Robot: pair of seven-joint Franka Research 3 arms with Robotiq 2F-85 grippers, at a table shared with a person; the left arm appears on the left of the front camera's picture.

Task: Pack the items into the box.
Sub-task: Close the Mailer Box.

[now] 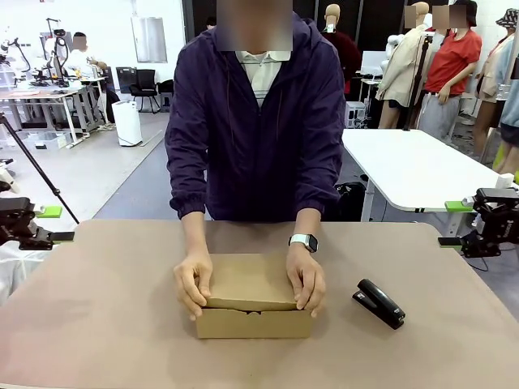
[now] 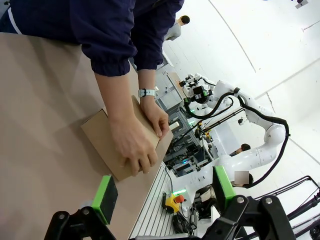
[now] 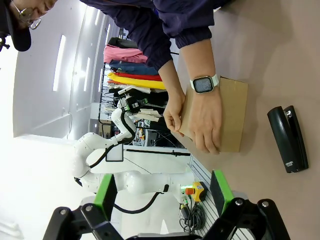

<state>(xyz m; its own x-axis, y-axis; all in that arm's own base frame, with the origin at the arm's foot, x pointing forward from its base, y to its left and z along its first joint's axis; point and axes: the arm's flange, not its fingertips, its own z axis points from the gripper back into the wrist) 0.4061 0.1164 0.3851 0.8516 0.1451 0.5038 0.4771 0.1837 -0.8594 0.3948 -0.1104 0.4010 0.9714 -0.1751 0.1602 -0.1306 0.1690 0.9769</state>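
The tan cardboard box (image 1: pixel 253 304) sits at the middle of the table, its flap lid down, with both of the person's hands (image 1: pixel 193 284) pressing on the lid's front edge. Any items inside it are hidden from view. The same box (image 2: pixel 100 137) lies under the person's hands in the left wrist view, and the box (image 3: pixel 231 117) shows under a hand wearing a watch in the right wrist view. My left gripper (image 1: pixel 45 225) rests open at the table's left edge, my right gripper (image 1: pixel 461 223) open at the right edge. Both stand far from the box, with nothing between their green pads (image 2: pixel 106 197).
A black stapler (image 1: pixel 379 303) lies on the table right of the box, also seen as the stapler (image 3: pixel 287 145) in the right wrist view. The person stands at the far side, forearms over the table. A white table stands behind at the right.
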